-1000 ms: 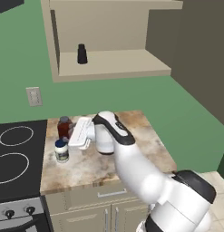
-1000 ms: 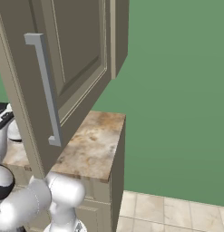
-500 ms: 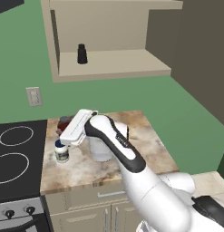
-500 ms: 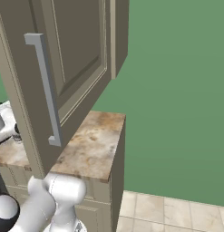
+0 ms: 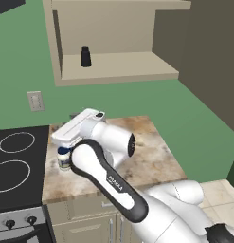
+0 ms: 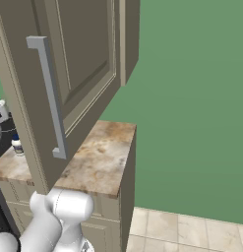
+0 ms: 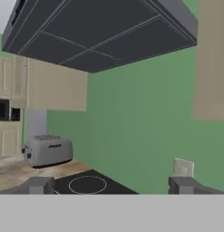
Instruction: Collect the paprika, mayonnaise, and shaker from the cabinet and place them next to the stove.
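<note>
Small slim black shaker (image 5: 85,56) alone on beige open cabinet (image 5: 113,71) shelf, well above claw (image 7: 111,186) (fingers spread wide, holding nothing). Squat white blue-lidded mayonnaise jar (image 5: 64,158) on marble surface (image 5: 151,156), beside black stove (image 5: 19,166).

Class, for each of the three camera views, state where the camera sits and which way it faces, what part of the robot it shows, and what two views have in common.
Left base view: behind the arm to its left, facing forward and down at the counter, stove, cabinet and shaker; the white arm crosses it.
Right base view: behind to the right, facing a cabinet door and the counter; the arm's lower part shows.
Hand view: on the hand, facing across the stove toward a toaster and range hood; the open gripper shows.
Shared: both base views show the counter and mayonnaise.
</note>
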### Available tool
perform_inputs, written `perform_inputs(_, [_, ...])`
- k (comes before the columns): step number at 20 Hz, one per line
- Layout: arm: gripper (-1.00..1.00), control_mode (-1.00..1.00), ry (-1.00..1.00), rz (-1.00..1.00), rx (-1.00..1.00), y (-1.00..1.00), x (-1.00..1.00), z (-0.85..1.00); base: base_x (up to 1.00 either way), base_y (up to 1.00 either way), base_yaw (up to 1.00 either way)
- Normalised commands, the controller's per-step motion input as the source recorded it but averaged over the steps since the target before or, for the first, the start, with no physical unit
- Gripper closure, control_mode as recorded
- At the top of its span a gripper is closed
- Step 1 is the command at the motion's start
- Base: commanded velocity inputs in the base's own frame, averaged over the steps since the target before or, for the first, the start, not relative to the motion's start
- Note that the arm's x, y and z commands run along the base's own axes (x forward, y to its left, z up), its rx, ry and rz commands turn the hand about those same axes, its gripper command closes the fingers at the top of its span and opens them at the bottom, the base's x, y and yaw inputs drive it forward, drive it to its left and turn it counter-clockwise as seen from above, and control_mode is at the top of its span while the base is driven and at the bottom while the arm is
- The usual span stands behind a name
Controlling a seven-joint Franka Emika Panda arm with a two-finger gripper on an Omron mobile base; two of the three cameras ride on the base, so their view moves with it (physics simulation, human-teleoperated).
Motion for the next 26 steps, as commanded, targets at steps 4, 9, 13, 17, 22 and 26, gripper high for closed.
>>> perform_inputs(4, [-1.0,-1.0,0.19,-0.14,0.0,-0.06,-0.34,0.7,0.0,0.0,0.0])
perform_inputs(9, [-1.0,-1.0,0.17,-0.1,0.0,-0.22,-0.21,0.61,0.0,0.0,0.0])
perform_inputs(13, [-1.0,-1.0,0.17,-0.1,0.0,-0.32,-0.05,0.48,0.0,0.0,0.0])
perform_inputs(17, [-1.0,-1.0,0.2,-0.11,0.0,-0.39,0.0,0.31,0.0,0.0,0.0])
perform_inputs(22, [-1.0,-1.0,0.16,-0.08,-0.02,-0.51,0.0,0.08,0.0,0.0,0.0])
perform_inputs(26, [-1.0,-1.0,0.06,-0.06,-0.05,-0.5,-0.05,-0.09,0.0,0.0,0.0])
